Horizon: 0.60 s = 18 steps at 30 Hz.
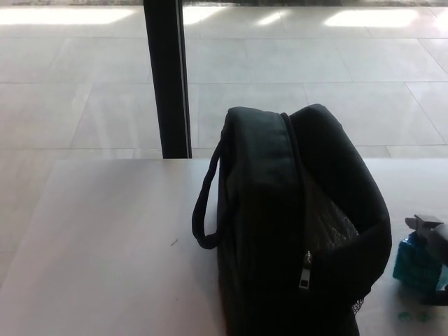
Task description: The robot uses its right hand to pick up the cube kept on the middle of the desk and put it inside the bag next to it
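Observation:
A black zip bag [294,231] stands in the middle of the pale desk [105,245], its top open and its grey lining showing. A strap loops out on its left side. The teal cube [418,263] is just right of the bag, at the picture's right edge. My right hand [435,241] is only partly in frame, with one dark finger over the cube's top and another below it, closed on the cube. My left hand does not show.
A dark pillar [166,77] rises behind the desk's far edge, with tiled floor [294,63] beyond. Small green marks [413,316] lie on the desk in front of the cube.

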Available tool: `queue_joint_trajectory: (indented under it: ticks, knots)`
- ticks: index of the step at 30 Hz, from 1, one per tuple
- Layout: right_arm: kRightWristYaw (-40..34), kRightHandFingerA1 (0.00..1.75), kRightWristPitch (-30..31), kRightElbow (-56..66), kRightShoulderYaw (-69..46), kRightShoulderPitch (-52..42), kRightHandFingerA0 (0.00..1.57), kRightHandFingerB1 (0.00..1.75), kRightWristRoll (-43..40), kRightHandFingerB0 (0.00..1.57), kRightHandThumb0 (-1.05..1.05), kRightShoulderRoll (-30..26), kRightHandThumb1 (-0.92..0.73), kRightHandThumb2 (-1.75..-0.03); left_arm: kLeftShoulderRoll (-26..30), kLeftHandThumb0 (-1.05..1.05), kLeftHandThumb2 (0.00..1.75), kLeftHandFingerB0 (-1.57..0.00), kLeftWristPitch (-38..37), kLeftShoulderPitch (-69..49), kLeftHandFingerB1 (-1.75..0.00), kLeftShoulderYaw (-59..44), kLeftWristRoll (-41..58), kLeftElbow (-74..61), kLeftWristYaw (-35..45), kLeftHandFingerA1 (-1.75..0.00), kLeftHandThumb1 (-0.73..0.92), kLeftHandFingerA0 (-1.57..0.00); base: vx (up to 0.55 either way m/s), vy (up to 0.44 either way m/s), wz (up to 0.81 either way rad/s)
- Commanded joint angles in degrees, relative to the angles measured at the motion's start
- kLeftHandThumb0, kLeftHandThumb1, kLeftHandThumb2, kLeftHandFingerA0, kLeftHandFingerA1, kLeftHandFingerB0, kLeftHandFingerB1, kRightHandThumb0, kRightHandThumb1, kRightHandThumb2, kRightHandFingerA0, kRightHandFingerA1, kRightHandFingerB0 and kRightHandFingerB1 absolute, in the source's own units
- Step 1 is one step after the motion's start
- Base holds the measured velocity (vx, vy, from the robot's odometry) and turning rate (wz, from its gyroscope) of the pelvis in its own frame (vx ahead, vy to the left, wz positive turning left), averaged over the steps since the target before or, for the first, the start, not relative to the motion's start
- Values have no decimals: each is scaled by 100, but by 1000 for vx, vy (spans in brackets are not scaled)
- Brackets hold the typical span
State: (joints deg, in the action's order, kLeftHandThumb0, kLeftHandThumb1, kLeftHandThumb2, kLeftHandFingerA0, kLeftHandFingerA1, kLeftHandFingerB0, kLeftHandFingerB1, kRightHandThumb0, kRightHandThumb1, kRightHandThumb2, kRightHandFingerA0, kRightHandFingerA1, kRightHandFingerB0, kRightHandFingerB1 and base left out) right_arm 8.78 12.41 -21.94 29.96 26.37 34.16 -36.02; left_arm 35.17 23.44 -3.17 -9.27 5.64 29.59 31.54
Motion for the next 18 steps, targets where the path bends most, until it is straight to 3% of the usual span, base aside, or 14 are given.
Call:
queue_joint_trajectory:
  ticks: [1,6,7,8,9,10,11,12,16,18]
  knots:
    - [-765,162,-686,-258,85,-455,82,111,349,78,-23,164,-69,-70,101,-59,90,-25,2,-12,-53,32,-37,12,77,-61,51,-32,0,0,0]
    - [-1298,164,-930,-359,13,-542,80,101,529,78,-24,187,-71,-75,96,-58,90,-25,-16,31,-52,67,-83,58,29,-60,52,-32,0,0,0]
    - [-1494,167,-1139,-456,-34,-532,79,119,509,76,-22,184,-68,-83,117,-55,90,-23,20,30,-52,40,-38,-14,74,-61,52,-31,0,0,0]
    - [-1660,167,-1290,-524,-52,-532,82,113,535,80,-21,169,-67,-84,119,-55,91,-23,13,31,-52,49,-44,-10,72,-61,52,-32,0,0,0]
    - [-1760,170,-1403,-576,-79,-533,81,131,536,72,-20,157,-69,-85,112,-54,90,-21,-15,47,-52,32,-22,44,91,-61,51,-31,0,0,0]
    - [-1823,169,-1446,-620,-101,-525,82,119,535,76,-21,158,-70,-82,113,-56,91,-22,-38,54,-52,44,-42,69,80,-61,51,-32,0,0,0]
    - [-2015,172,-1590,-674,-159,-516,81,132,548,73,-20,116,-65,-91,127,-56,91,-23,-91,27,-52,55,-59,43,92,-61,51,-33,0,0,0]
    - [-2052,172,-1630,-703,-170,-510,81,132,556,73,-20,117,-65,-91,129,-56,91,-23,-96,24,-52,55,-60,40,94,-61,51,-33,0,0,0]
    - [-2339,168,-2053,-791,-473,-481,87,108,388,85,-19,71,-57,-94,121,-60,90,-26,-70,56,-53,25,-61,100,41,-60,52,-33,0,0,0]
    - [-2381,175,-2181,-796,-633,-490,85,148,311,70,-19,21,-57,-95,134,-59,90,-24,-29,42,-52,23,-63,67,37,-61,51,-32,0,0,0]
